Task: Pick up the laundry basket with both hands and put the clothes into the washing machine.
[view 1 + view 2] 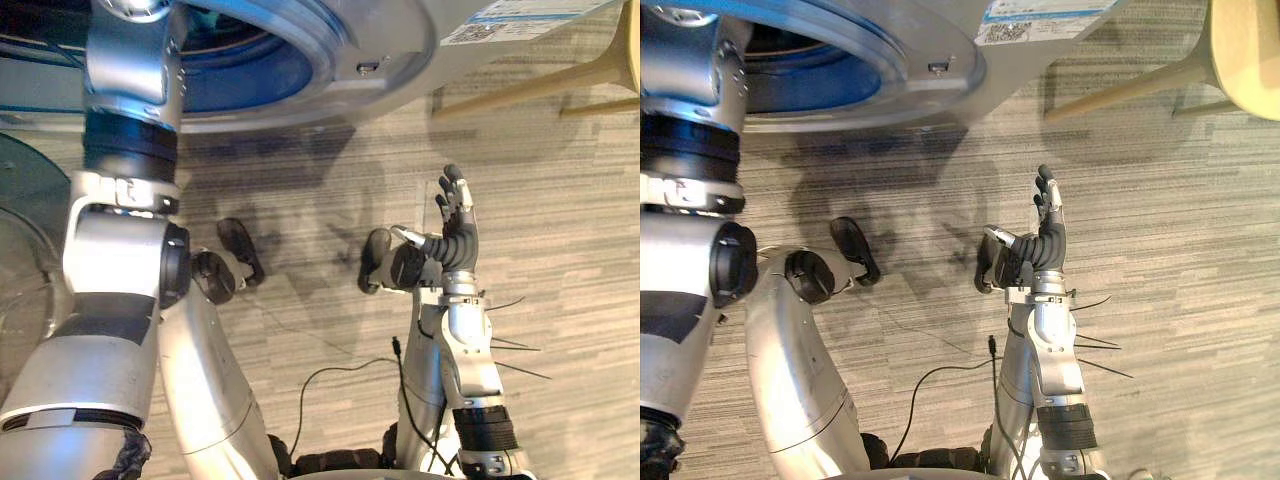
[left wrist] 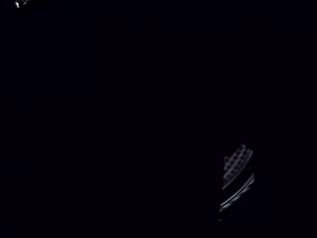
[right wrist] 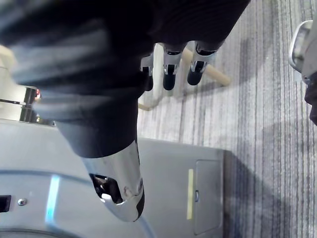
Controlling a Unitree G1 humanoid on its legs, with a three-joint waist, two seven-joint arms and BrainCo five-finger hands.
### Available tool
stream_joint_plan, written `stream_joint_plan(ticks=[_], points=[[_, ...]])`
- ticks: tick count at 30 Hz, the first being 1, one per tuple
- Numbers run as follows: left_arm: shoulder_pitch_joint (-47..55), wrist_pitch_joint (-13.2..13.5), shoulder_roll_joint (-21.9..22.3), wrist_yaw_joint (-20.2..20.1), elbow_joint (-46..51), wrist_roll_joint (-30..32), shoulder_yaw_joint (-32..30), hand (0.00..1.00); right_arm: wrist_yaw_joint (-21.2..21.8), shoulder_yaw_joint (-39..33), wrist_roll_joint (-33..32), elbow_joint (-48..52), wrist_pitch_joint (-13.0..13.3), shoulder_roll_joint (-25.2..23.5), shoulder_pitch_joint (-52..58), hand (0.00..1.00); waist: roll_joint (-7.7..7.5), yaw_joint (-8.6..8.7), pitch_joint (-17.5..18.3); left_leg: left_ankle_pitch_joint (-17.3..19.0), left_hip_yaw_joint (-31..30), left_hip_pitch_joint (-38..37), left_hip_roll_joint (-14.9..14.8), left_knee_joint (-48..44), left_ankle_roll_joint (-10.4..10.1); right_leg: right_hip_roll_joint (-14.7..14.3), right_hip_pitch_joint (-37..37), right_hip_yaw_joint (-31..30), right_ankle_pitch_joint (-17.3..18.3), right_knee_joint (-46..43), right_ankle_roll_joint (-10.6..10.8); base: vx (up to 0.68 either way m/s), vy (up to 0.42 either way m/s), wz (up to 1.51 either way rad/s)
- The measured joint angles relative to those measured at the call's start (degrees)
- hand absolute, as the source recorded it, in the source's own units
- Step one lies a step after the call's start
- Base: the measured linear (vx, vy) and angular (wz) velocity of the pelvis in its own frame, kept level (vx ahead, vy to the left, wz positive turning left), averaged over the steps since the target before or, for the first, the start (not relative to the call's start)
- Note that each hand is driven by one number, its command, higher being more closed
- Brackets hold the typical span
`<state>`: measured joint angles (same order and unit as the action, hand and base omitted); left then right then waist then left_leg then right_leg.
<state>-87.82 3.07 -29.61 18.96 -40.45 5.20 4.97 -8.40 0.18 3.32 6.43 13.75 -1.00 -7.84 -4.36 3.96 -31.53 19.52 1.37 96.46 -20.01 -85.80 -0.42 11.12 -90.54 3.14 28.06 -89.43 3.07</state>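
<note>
Our left arm (image 1: 115,260) rises toward the washing machine (image 1: 400,40) at 11 o'clock; left robot hand's state we cannot tell. Right robot hand (image 1: 458,215) spreads wide above floor (image 1: 560,200).

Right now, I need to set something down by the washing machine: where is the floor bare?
Bare floor lies right of the open right hand, in front of the washing machine and the wooden legs. It is crowded on the left, where the left arm rises toward the drum beside the glass door.
</note>
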Motion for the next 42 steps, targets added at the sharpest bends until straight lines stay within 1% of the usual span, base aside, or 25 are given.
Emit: stream_joint_plan(ticks=[1, 2, 3, 4, 7, 10, 12, 15, 17, 19, 20, 22, 24, 26, 28, 30, 32, 35, 36, 38, 40, 42], points=[[-0.3, -1.1, -0.1, -1.3, -1.7, 4.9, 0.7, 0.00, 0.8, 0.1, -0.1, 0.2, 0.1, 0.0, 0.1, 0.00, -0.02, 0.11, 0.0, 0.0, 0.0, 0.1, 0.0, -0.1, 0.0, 0.0, -0.1, 0.0, 0.0, -0.1, 0.0, 0.05, -0.007, -0.05], [-0.5, -1.6, -0.2, -2.1, -2.6, 7.5, 1.6, 0.00, 1.1, 0.2, -0.3, 0.4, 0.3, 0.0, 0.3, 0.00, -0.03, 0.04, 0.0, 0.0, 0.1, 0.2, 0.0, 0.0, 0.0, 0.0, -0.3, 0.0, 0.0, 0.0, 0.0, 0.04, -0.016, -0.03], [-0.5, -2.3, -0.2, -4.1, -3.0, 12.5, 2.8, 0.00, 1.6, 0.3, -0.4, 1.6, 0.7, 0.1, 1.0, 0.00, -0.05, -0.11, 0.0, 0.0, 0.2, 0.7, -0.2, 0.1, 0.0, -0.1, -0.9, 0.0, -0.1, 0.0, 0.1, 0.02, -0.014, -0.03], [-0.6, -2.5, -0.4, -4.4, -3.2, 13.8, 3.5, 0.00, 2.0, 0.3, -0.5, 2.0, 0.8, 0.1, 1.2, 0.00, -0.07, -0.04, 0.0, 0.0, 0.2, 1.0, -0.2, 0.1, 0.0, -0.1, -1.2, -0.1, -0.2, 0.1, 0.0, 0.02, -0.012, -0.05], [-0.7, -3.2, -0.1, -8.9, -6.3, 22.9, 6.3, 0.00, 3.4, 0.5, -0.5, 2.9, 0.9, 0.0, 1.7, 0.00, -0.30, -0.01, 0.0, 0.0, 0.2, 1.6, -0.4, 0.0, 0.0, -0.2, -1.8, -0.2, -0.5, 0.1, 0.1, 0.03, -0.009, -0.04], [-0.7, -3.5, -0.1, -11.1, -7.1, 28.9, 6.9, 0.00, 3.7, 0.7, -1.2, 2.9, 1.0, 0.2, 1.7, 0.00, -0.30, -0.02, 0.0, 0.0, 0.2, 1.6, -0.5, 0.0, 0.0, -0.3, -1.8, -0.2, -0.5, 0.1, 0.1, 0.02, -0.008, -0.01], [-0.7, -3.4, -0.5, -11.3, -7.1, 29.8, 7.2, 0.00, 3.9, 0.8, -2.2, 2.9, 1.2, 0.4, 1.8, 0.00, -0.30, -0.06, 0.0, 0.0, 0.2, 1.6, -0.5, 0.0, 0.0, -0.3, -1.8, -0.2, -0.5, 0.1, 0.1, 0.04, -0.014, -0.01], [-0.6, -2.9, -1.9, -11.3, -7.1, 30.1, 8.1, 0.00, 4.8, 1.2, -2.8, 3.0, 1.5, 0.9, 1.9, 0.00, -0.30, -0.17, 0.0, 0.0, 0.2, 1.6, -0.6, 0.0, 0.0, -0.3, -1.8, -0.2, -0.5, 0.1, 0.1, 0.02, -0.009, 0.00], [-0.1, -2.5, -3.0, -11.3, -6.8, 28.2, 8.0, 0.00, 4.9, 1.8, -2.8, 3.0, 1.6, 1.4, 2.0, 0.00, -0.30, -0.22, 0.0, 0.0, 0.2, 1.6, -0.6, 0.0, 0.0, -0.3, -1.8, -0.2, -0.5, 0.1, 0.1, 0.03, -0.014, 0.00], [1.8, -2.4, -4.2, -11.1, -5.1, 26.5, 7.8, 0.00, 4.8, 1.9, -2.8, 3.0, 1.7, 1.5, 2.0, 0.00, -0.29, -0.27, 0.0, 0.0, 0.2, 1.5, -0.6, 0.0, 0.0, -0.3, -1.8, -0.2, -0.5, 0.1, 0.1, 0.03, -0.014, 0.00], [3.5, -2.0, -4.9, -10.8, -3.8, 25.5, 7.6, 0.00, 4.8, 1.9, -2.7, 3.0, 1.7, 1.5, 2.1, 0.00, -0.28, -0.37, 0.0, 0.0, 0.3, 1.5, -0.6, 0.1, 0.0, -0.3, -1.8, -0.2, -0.5, 0.1, 0.1, 0.03, -0.017, 0.02], [6.4, -1.5, -5.1, -9.9, -1.7, 24.3, 6.2, 0.00, 4.7, 1.9, -2.6, 3.0, 1.7, 1.6, 2.2, 0.00, -0.28, -0.64, 0.0, 0.0, 0.4, 1.2, -0.6, 0.4, 0.0, -0.3, -1.8, -0.4, -0.5, 0.2, 0.1, 0.03, -0.022, 0.03], [10.5, -0.9, -5.5, -9.5, 0.9, 24.0, 4.8, 0.00, 4.6, 1.6, -1.8, 3.0, 1.7, 1.7, 2.5, 0.00, -0.26, -1.49, 0.0, -0.2, 0.8, 0.5, -0.6, 1.3, -0.2, -0.2, -1.7, -0.6, -0.6, 0.7, -0.1, 0.04, -0.038, 0.04], [13.7, -0.4, -6.0, -8.6, 3.0, 23.9, 3.2, 0.00, 4.1, 1.6, -1.2, 2.7, 2.2, 1.7, 2.6, 0.00, -0.25, -1.74, 0.0, -0.5, 1.1, -0.1, -0.6, 2.1, -0.4, -0.2, -1.4, -0.6, -0.7, 1.2, -0.2, 0.04, -0.038, 0.03], [17.7, -0.2, -7.7, -8.4, 6.8, 23.8, 2.3, 0.00, 3.4, 1.5, -0.3, 2.1, 2.8, 1.7, 2.5, 0.00, -0.11, -1.99, 0.1, -1.1, 1.1, -0.6, -0.6, 3.3, -0.7, -0.1, -0.9, -0.2, -1.0, 2.1, -0.8, 0.03, -0.033, 0.01], [20.8, -0.1, -8.1, -7.2, 9.8, 23.8, 0.4, 0.00, 3.2, 1.5, 0.1, 1.7, 3.5, 1.7, 2.5, 0.00, -0.08, -2.47, 0.2, -1.7, 1.2, -1.2, -0.6, 4.7, -1.0, -0.1, -0.5, 0.2, -1.3, 3.2, -1.1, 0.03, -0.051, 0.02], [23.5, 0.0, -8.9, -6.3, 12.0, 23.8, -0.9, 0.00, 3.1, 1.5, 0.6, 1.2, 3.6, 2.1, 2.5, 0.00, 0.03, -2.87, 0.3, -2.3, 1.1, -1.7, -0.5, 5.9, -1.4, -0.1, 0.0, 0.7, -1.5, 4.0, -1.3, 0.03, -0.057, 0.03], [27.4, 0.0, -9.8, -6.1, 14.7, 23.8, -3.6, 0.00, 3.1, 1.5, 1.7, -0.4, 3.7, 2.2, 2.6, 0.00, 0.18, -3.36, 0.5, -2.8, 0.7, -2.8, -0.4, 7.3, -2.0, -0.2, 1.2, 1.5, -1.6, 4.9, -1.8, 0.04, -0.048, 0.05], [29.8, 0.1, -10.3, -6.1, 16.7, 23.5, -4.4, 0.00, 3.1, 1.5, 1.9, -0.8, 3.7, 2.2, 2.9, 0.00, 0.54, -3.40, 0.9, -2.8, 0.5, -3.0, -0.3, 7.7, -2.1, -0.2, 1.5, 1.7, -1.6, 5.3, -1.8, 0.04, -0.041, 0.01], [33.5, 0.3, -11.0, -6.4, 21.2, 21.5, -5.5, 0.00, 3.2, 1.5, 2.1, -1.1, 3.6, 2.1, 3.0, 0.00, 0.59, -3.34, 1.0, -2.9, 0.5, -3.8, -0.4, 8.0, -2.2, -0.4, 2.2, 1.8, -1.6, 5.6, -1.9, 0.05, -0.026, -0.02], [36.9, 1.5, -11.4, -7.4, 25.7, 17.2, -5.8, 0.00, 3.1, 1.5, 2.5, -1.0, 3.6, 2.0, 3.3, 0.00, 0.64, -3.37, 1.1, -2.8, 0.5, -4.3, -0.4, 8.0, -2.2, -0.4, 2.8, 1.9, -1.5, 5.7, -2.0, 0.05, -0.015, 0.00], [42.3, 3.5, -11.2, -9.2, 30.0, 11.9, -5.7, 0.00, 3.3, 1.5, 3.5, -1.2, 3.2, 1.9, 3.4, 0.00, 0.84, -3.32, 3.6, -2.7, 0.6, -3.9, -0.4, 8.4, -2.1, -0.4, 2.5, 2.0, -1.4, 6.2, -2.1, 0.05, -0.017, -0.02]])
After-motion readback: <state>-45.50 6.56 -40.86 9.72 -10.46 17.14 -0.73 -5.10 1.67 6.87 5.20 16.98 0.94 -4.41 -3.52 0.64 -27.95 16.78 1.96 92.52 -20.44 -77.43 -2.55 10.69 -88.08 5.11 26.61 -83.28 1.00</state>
